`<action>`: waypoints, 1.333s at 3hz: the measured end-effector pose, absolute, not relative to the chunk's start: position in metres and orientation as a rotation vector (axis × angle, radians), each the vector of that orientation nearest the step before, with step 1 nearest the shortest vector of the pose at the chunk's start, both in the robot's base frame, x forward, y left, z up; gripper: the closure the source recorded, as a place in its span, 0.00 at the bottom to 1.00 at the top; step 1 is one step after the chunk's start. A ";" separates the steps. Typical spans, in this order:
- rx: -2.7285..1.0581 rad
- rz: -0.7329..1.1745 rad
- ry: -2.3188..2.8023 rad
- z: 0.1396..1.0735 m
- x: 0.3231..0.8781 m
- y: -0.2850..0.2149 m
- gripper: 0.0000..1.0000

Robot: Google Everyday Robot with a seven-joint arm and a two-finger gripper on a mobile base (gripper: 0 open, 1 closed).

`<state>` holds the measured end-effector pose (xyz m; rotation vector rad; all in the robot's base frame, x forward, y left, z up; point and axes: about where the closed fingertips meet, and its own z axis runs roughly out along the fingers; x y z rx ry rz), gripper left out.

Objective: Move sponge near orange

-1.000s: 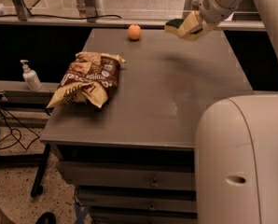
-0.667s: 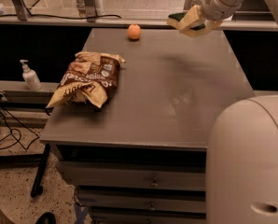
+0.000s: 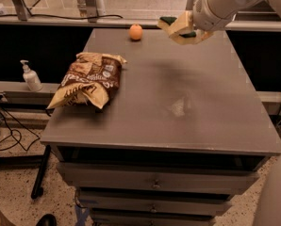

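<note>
The grey table is filling most of what I am seeing, with drawers showing under its near edge. My white arm is reaching in from about 1 o'clock, over the table's far right corner. The brown and yellow snack bag is lying crumpled on the left half of the table, at roughly 9 o'clock from the table's middle and well apart from everything else on it.

My gripper is hanging above the far edge of the table, at about 12 o'clock from the table's middle, and it is clamping the sponge between its fingers. The sponge is riding in the air, clear of the tabletop and tilted, with its dark green top sticking out toward 10 o'clock from the gripper.

The white pump bottle is standing on a lower ledge off the table's left side, at 9 o'clock from the bag.

The orange is sitting on the table near its far edge, at about 9 o'clock from the sponge, close to it but not touching.
</note>
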<state>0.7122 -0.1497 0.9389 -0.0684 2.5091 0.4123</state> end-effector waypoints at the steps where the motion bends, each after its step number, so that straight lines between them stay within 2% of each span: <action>1: -0.139 0.465 2.481 0.904 0.701 -0.133 1.00; 2: -0.262 0.490 2.417 0.875 0.707 -0.134 1.00; 4: -0.443 0.425 2.350 0.838 0.752 -0.166 1.00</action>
